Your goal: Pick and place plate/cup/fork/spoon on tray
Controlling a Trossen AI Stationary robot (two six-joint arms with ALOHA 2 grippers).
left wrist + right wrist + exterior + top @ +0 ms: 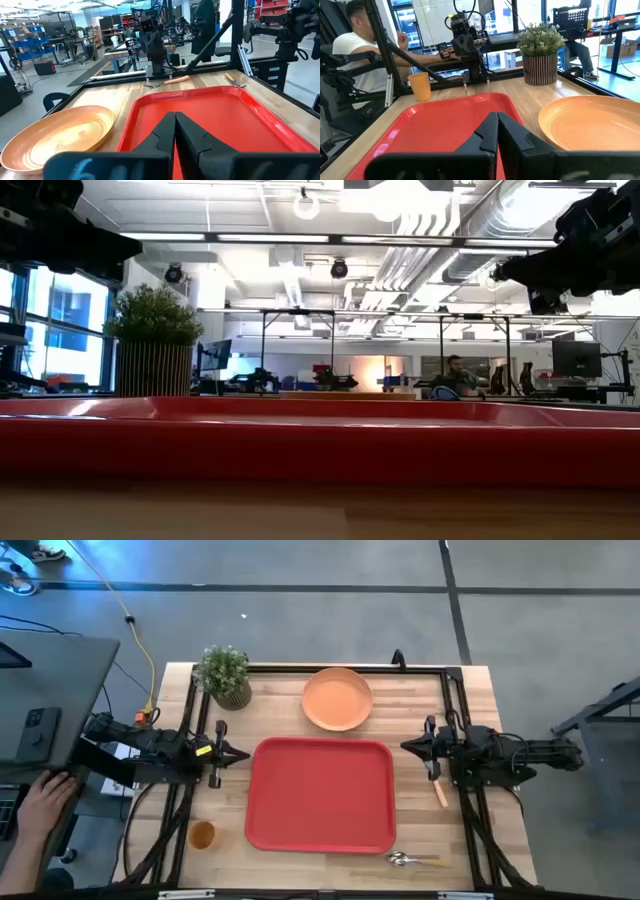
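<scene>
Tray [320, 795]: mid-counter, bare, between both claws.
Left claw [243, 754]: pressed together, beside tray's left edge.
Right claw [407, 747]: pressed together, over fork [438, 788].
Plate [338, 698]: behind tray.
Also on the table: cup [202, 835], spoon [412, 859].

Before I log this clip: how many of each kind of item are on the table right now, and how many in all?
Tray: 1, red, nothing on it
Plate: 1, orange
Cup: 1, orange
Fork: 1, orange handle, under the right end effector
Spoon: 1
Potted plant: 1
Total: 6
The left end effector is at the tray's other side; both are shut.
</scene>
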